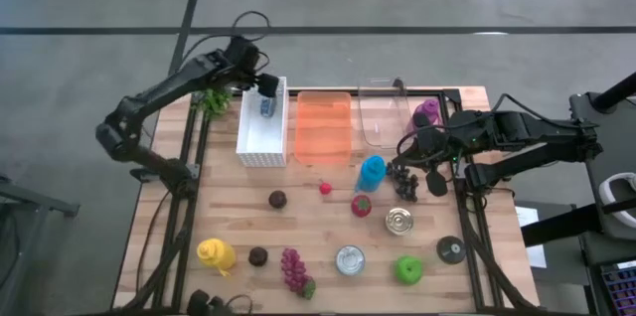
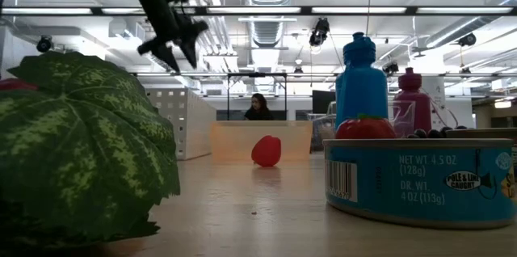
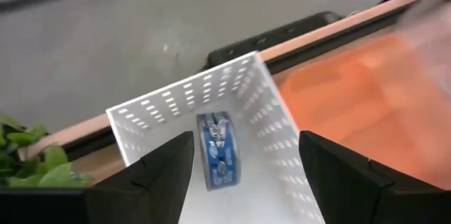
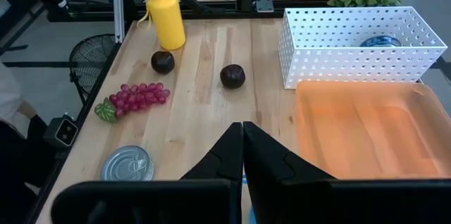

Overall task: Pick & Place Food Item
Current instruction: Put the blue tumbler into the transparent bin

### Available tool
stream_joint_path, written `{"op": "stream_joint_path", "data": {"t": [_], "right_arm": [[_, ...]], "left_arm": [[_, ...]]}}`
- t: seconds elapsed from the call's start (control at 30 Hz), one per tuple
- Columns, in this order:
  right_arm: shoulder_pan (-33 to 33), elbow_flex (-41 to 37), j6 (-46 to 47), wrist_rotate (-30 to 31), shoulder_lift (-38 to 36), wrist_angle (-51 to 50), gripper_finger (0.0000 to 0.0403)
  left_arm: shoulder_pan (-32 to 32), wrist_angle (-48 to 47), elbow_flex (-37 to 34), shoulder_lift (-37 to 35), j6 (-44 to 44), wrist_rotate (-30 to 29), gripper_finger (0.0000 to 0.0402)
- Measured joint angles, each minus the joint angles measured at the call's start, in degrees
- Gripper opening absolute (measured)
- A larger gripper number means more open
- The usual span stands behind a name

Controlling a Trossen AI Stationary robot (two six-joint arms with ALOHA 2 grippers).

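Note:
A blue can [image 3: 218, 151] lies in the far end of the white perforated basket [image 1: 260, 137], resting on the basket's floor with its label showing; it also shows as a blue can [image 1: 266, 107] from above. My left gripper [image 3: 246, 168] hangs open above that end of the basket, clear of the can, with nothing between its fingers; it is the left gripper [image 1: 266, 85] at the table's far left and the left gripper [image 2: 174, 40] high in the air. My right gripper [image 4: 243, 143] waits shut at the table's right, right gripper [image 1: 403, 149].
An orange tray [image 1: 324, 125], a clear container [image 1: 383, 117] and a purple bottle stand right of the basket. A green plant [image 1: 214, 102] sits left of it. A blue bottle [image 1: 371, 171], silver cans [image 1: 350, 259], grapes [image 1: 294, 269] and a yellow bottle [image 1: 216, 254] fill the near half.

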Motion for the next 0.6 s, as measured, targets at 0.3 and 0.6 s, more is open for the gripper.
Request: {"op": "stream_joint_path", "data": {"t": [0.3,0.6], "right_arm": [[-0.01,0.0,-1.76,0.02,0.0,0.02,0.0008],[-0.01,0.0,-1.61,0.01,0.0,0.08,0.0008]], "left_arm": [[-10.57,-4.9,-0.08,-12.64,1.02,0.11,0.027],[-29.39,-5.0,-0.37,-16.39,-1.68,-2.54,0.0258]]}}
